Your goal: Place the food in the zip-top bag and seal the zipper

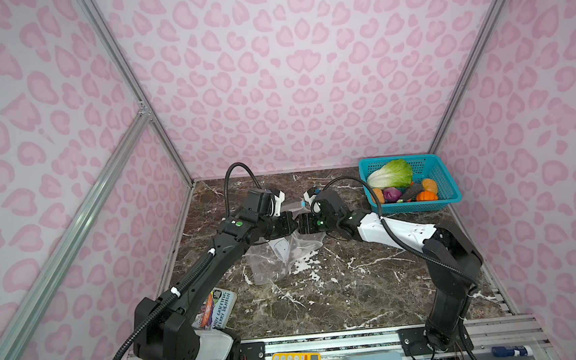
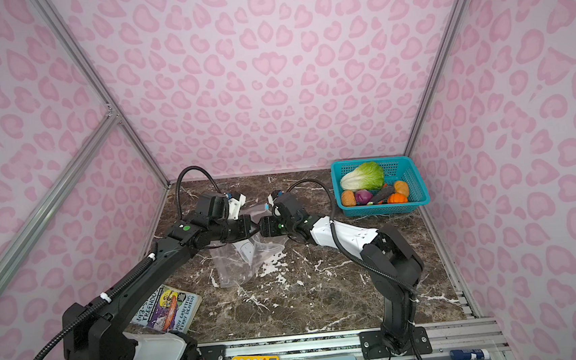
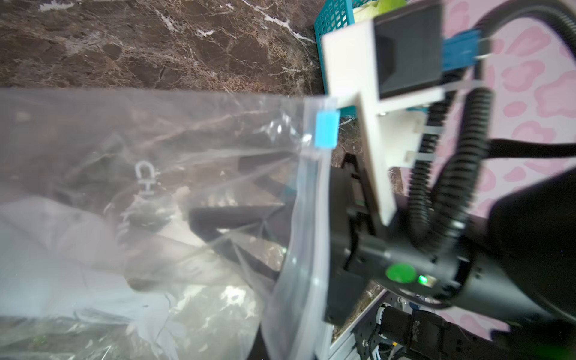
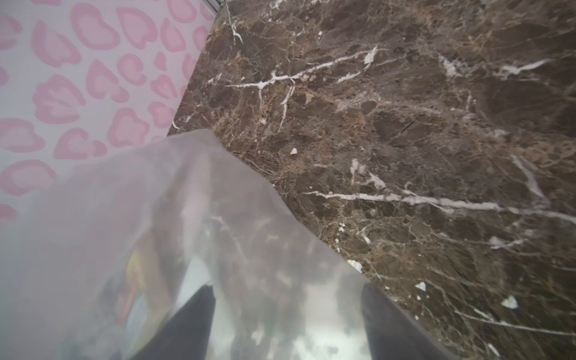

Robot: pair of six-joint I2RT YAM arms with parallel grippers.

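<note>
Two claws meet nose to nose above the tabletop, and the bag hangs under them. Of the pair, the left claw is closed tight, pinching the bag's clear film near its mouth; in the left wrist view its dark fingers show through the plastic. Beside it the right claw stands wide and grips nothing. Its two fingers are far apart, with crumpled plastic lying across the gap; whether either one touches the film I cannot tell. A blue slider sits at the bag's top corner, just beside the right claw's wrist. Below both claws the bag's bottom rests on the tabletop. All the food lies in the basket, off to the right claw's right and well apart from it.
</note>
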